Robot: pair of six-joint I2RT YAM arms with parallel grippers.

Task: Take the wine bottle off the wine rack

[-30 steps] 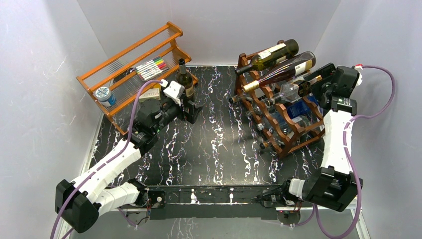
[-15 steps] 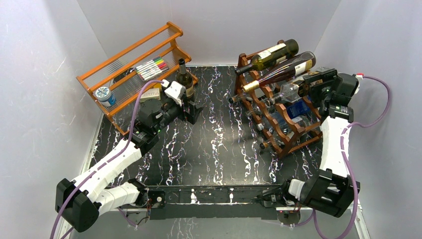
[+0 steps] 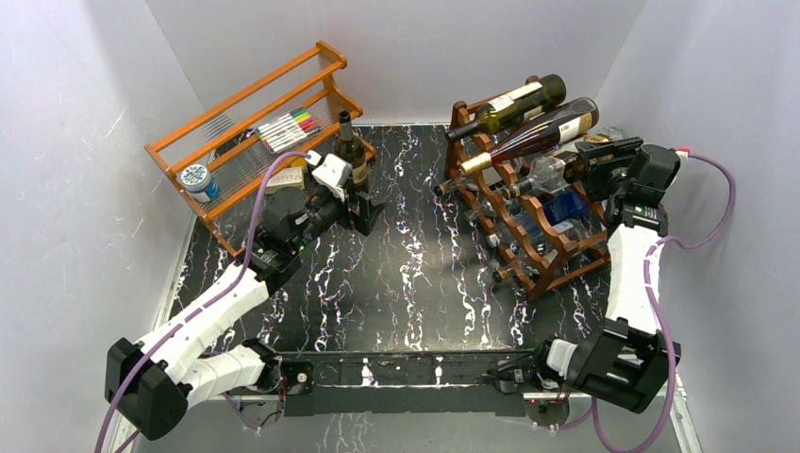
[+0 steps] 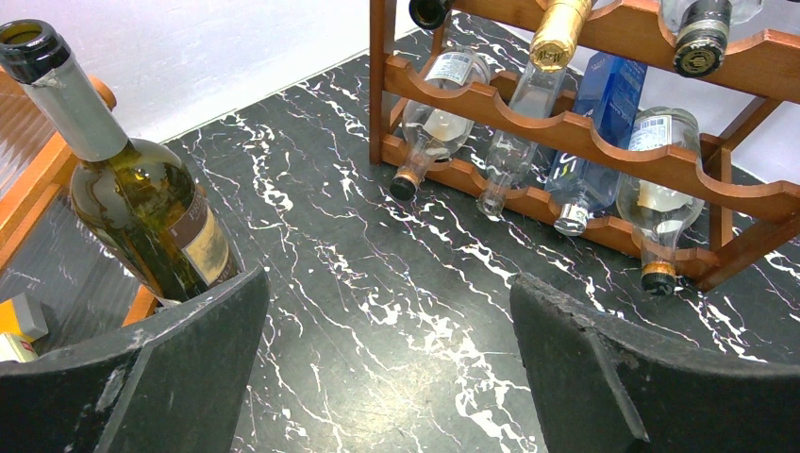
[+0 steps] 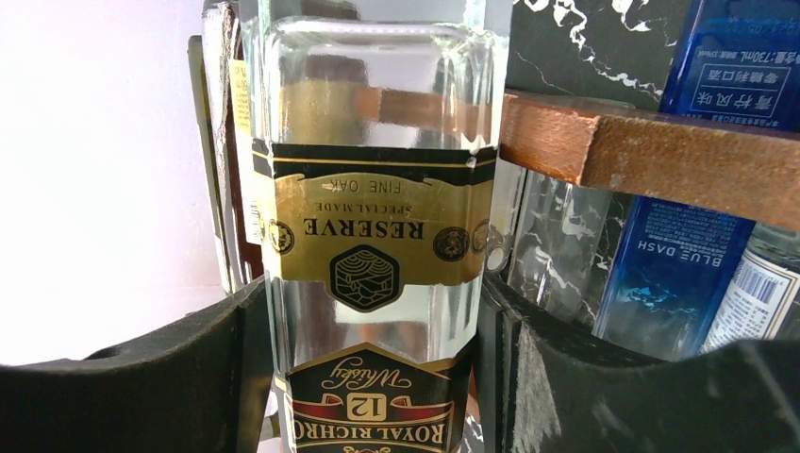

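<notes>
The dark reddish-brown wine rack (image 3: 530,247) stands at the right rear with several bottles lying in it. My right gripper (image 3: 592,160) is at the rack's right side, its jaws pressed on both sides of a clear square bottle (image 3: 552,170) with a gold and black label. In the right wrist view that clear bottle (image 5: 373,170) fills the gap between the fingers (image 5: 189,368), and the gripper (image 5: 373,326) is closed on its body. My left gripper (image 3: 363,209) is open and empty over the table (image 4: 391,311), beside an upright green wine bottle (image 4: 141,208).
A lighter orange rack (image 3: 255,113) with markers and a tin stands at the left rear, and the green bottle (image 3: 352,151) is at its right end. A blue bottle (image 5: 689,236) lies right of the held one, under a rack rail (image 5: 651,156). Grey walls enclose the table.
My right gripper closed on the clear bottle. The left arm has not moved.
</notes>
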